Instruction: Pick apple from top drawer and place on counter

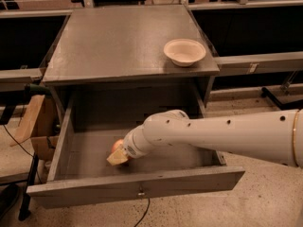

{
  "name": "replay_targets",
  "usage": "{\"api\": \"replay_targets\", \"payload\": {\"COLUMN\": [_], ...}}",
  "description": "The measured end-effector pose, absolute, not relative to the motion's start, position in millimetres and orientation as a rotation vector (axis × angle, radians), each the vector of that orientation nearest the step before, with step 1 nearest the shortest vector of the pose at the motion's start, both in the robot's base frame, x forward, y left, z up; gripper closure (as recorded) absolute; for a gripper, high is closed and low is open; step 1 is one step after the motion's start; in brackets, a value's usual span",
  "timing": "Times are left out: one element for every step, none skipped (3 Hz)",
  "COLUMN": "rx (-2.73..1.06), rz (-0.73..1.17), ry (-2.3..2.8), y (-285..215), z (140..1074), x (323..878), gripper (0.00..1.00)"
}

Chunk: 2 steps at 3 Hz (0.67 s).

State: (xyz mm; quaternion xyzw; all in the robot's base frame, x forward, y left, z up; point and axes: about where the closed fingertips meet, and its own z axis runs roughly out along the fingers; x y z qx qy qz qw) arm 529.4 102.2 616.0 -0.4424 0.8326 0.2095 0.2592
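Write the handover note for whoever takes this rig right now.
The hand is down inside the open drawer, front left, right against the apple. I cannot tell whether it holds the apple.
The apple is low in the drawer and not lifted out.
The counter has a bowl on its right side.
Done: drawer open, hand at the apple.
Left: secure the apple, lift it out, set it on the counter.

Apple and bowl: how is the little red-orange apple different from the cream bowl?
The small round red-orange apple lies inside the open grey wooden top drawer; the cream shallow bowl sits on the flat grey counter. The apple looks smaller than the bowl. The robot's gripper is right at the apple, partly hiding it, while the bowl stands in full view, untouched. Both are round.
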Motion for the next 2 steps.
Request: {"api": "replay_targets", "payload": {"rx": [-1.22, -1.288], "rz": [0.486, 0.304], "ry": [2.212, 2.131], "y": [98, 90], "z": [672, 803], "x": [545, 583], "gripper": [0.95, 1.0]}}
